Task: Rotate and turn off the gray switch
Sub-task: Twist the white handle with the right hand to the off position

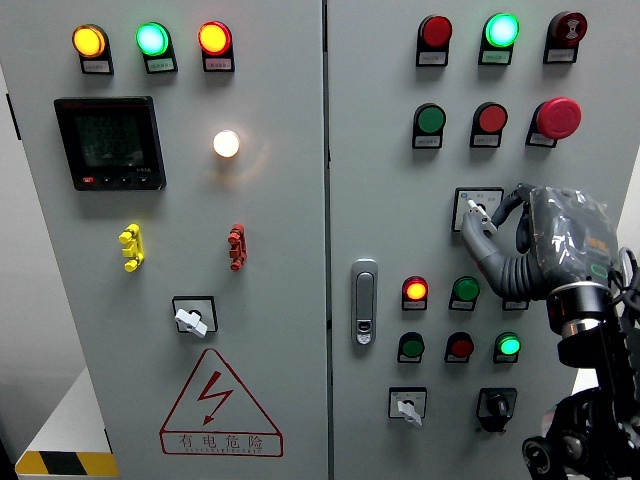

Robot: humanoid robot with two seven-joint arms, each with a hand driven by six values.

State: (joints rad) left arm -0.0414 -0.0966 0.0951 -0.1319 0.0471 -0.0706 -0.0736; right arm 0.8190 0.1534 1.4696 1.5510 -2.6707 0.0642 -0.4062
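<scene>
Gray switch (pixel 474 209) sits on the right cabinet door, centre right of the frame, on a square plate below the green and red push buttons (pixel 430 120). The right hand (pixel 500 232) enters from the lower right edge; its fingers (pixel 478 228) are curled onto the switch knob, gripping it. The hand hides the plate's right edge; the left edge is clear, with bare panel running left to the door seam. A red lit lamp (pixel 415 291) and a green lamp (pixel 464 291) lie just below the fingers. The door handle (pixel 364 301) stands well apart, lower left of the switch.
</scene>
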